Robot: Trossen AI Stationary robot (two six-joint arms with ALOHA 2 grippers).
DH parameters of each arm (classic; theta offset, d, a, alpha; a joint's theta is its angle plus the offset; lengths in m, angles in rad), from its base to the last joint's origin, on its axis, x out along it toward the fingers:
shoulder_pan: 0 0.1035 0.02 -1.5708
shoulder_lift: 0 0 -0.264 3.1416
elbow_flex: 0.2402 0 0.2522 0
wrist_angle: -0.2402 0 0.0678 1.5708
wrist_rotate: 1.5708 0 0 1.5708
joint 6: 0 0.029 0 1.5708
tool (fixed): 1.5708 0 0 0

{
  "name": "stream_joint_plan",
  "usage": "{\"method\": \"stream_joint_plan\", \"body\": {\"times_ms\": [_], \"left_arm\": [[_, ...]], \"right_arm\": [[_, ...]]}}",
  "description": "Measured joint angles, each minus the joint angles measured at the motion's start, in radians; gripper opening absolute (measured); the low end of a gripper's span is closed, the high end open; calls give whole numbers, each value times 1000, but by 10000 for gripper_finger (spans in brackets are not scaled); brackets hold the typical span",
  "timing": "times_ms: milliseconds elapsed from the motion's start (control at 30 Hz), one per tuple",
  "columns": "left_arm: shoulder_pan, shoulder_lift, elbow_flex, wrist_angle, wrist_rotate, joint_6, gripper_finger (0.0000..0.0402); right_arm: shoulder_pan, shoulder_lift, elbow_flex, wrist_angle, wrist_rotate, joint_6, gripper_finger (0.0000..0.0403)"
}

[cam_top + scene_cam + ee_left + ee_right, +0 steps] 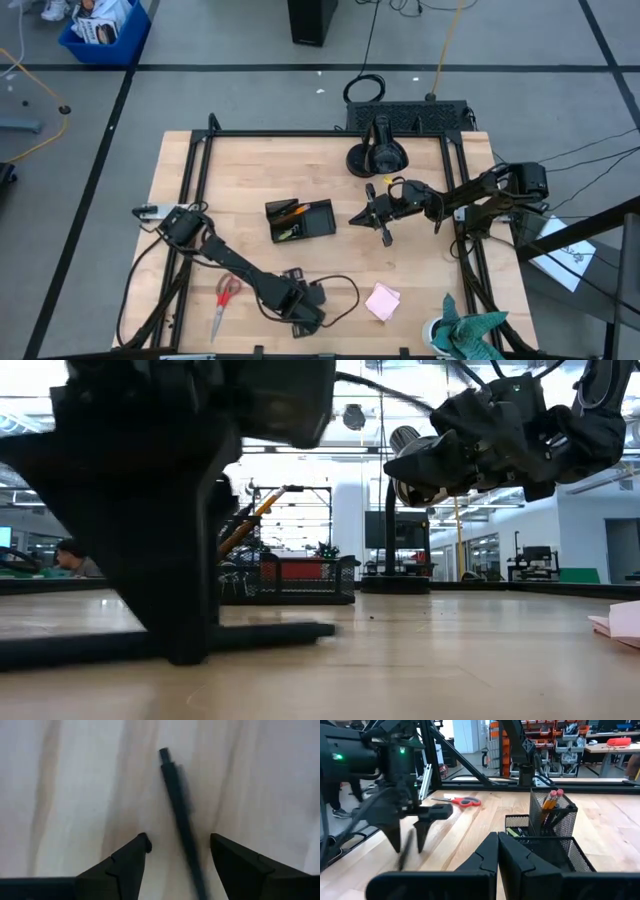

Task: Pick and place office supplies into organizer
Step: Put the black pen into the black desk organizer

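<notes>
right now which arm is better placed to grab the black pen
Left. The left gripper is open with the black pen lying on the table between its fingers. The right gripper is shut, farther off beside the organizer.

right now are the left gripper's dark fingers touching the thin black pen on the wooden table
Apart. The left wrist view shows the black pen lying between the open left gripper fingers, with bare wood visible on both sides of it.
</notes>
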State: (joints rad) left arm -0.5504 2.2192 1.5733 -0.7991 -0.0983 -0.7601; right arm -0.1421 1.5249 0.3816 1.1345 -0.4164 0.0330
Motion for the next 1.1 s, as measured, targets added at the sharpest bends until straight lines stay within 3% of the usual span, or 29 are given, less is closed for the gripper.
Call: {"method": "stream_joint_plan", "body": {"times_ms": [500,900,1100], "left_arm": [[17,-6,-1,-143,-76,-49,228],[62,-7,-3,-131,-58,-55,227],[85,-7,-4,-142,-130,-63,227]], "right_arm": [[0,0,0,-2,0,7,4],[0,0,0,-3,0,5,4],[0,0,0,-3,0,5,4]]}}
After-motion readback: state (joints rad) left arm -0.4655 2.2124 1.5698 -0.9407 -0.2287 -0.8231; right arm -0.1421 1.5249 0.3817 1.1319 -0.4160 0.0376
